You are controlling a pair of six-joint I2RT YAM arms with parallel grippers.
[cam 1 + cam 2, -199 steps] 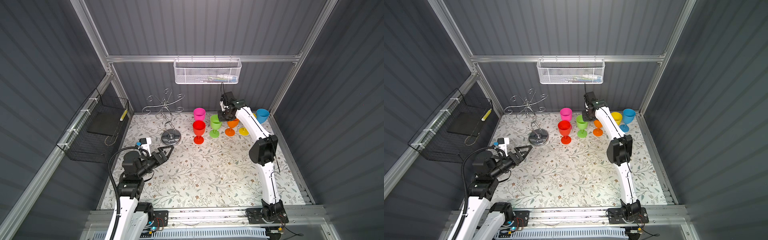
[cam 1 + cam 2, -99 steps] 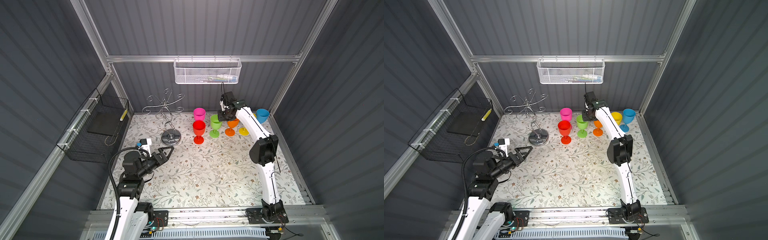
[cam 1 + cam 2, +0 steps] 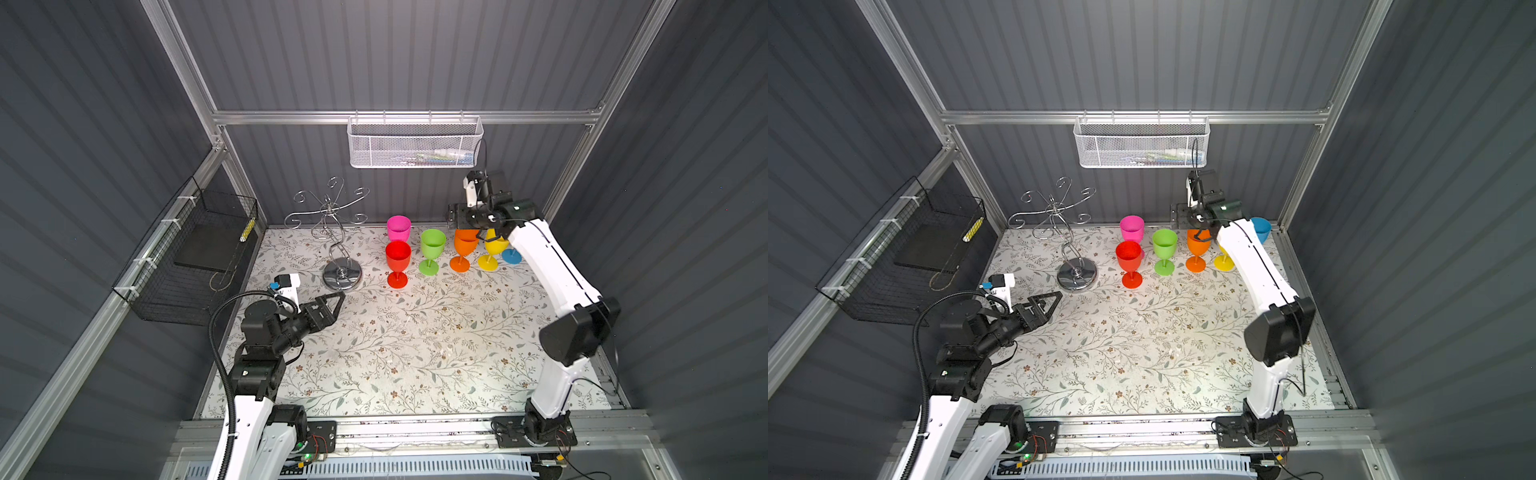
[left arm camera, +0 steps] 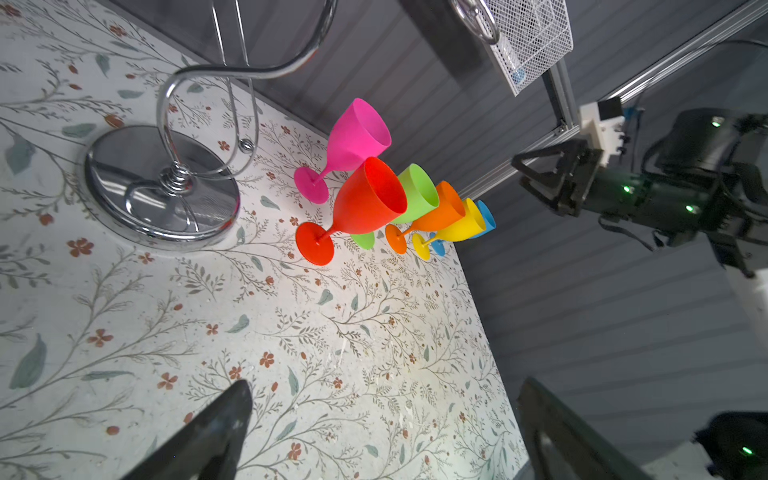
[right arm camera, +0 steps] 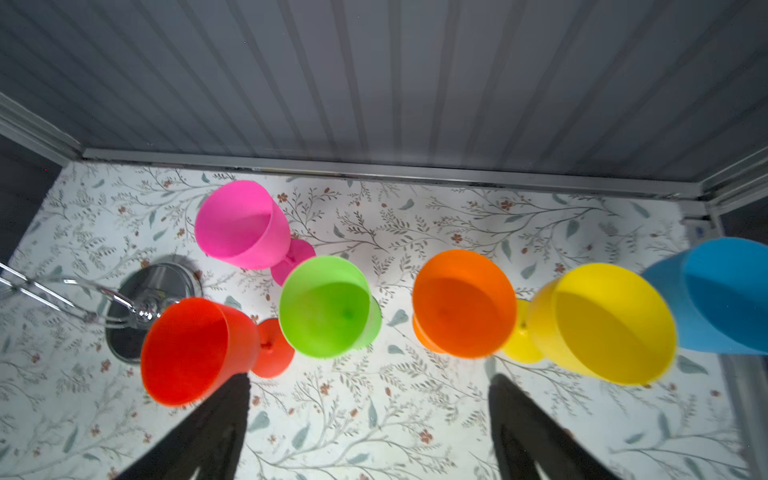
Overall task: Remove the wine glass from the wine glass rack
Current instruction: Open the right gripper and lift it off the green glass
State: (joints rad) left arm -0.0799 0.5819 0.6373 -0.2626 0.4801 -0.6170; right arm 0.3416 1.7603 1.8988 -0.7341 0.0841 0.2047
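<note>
Checking the wine glass rack (image 3: pixel 342 274) first: all six curled arms are bare in both top views, nothing hangs from it, and it stands upright near the back left of the floral table (image 3: pixel 415 340). All the glasses are on the table to the rack's right, upright on their feet, stems vertical: pink glass (image 3: pixel 398 227) at the back, red glass (image 3: pixel 397 257) in front of it and closest to the rack base, then green glass (image 3: pixel 432 243), orange glass (image 3: pixel 464 246), yellow glass (image 3: pixel 494 246) and blue glass (image 3: pixel 1261 229) running toward the right wall. The right gripper (image 3: pixel 457 218) hovers above the row, roughly over the orange glass. Its fingers (image 5: pixel 224 415) are spread wide in the right wrist view and hold nothing; the green and orange bowls show in the gap ahead of them, clear of both. The left gripper (image 3: pixel 334 300) is held well above the table just in front of the rack base, jaws apart and empty, aimed toward the rack and the red glass. Key relation: the glasses lie directly below the right gripper with their long axes vertical, while the rack is well off to its left and much nearer the left arm. Judging by the bare rack, no glass has been hung yet. The likely next move is a reach down by the right arm to grasp a glass, and it should come in from above, since a low sideways sweep could clip the tightly packed bowls and tip them.
</note>
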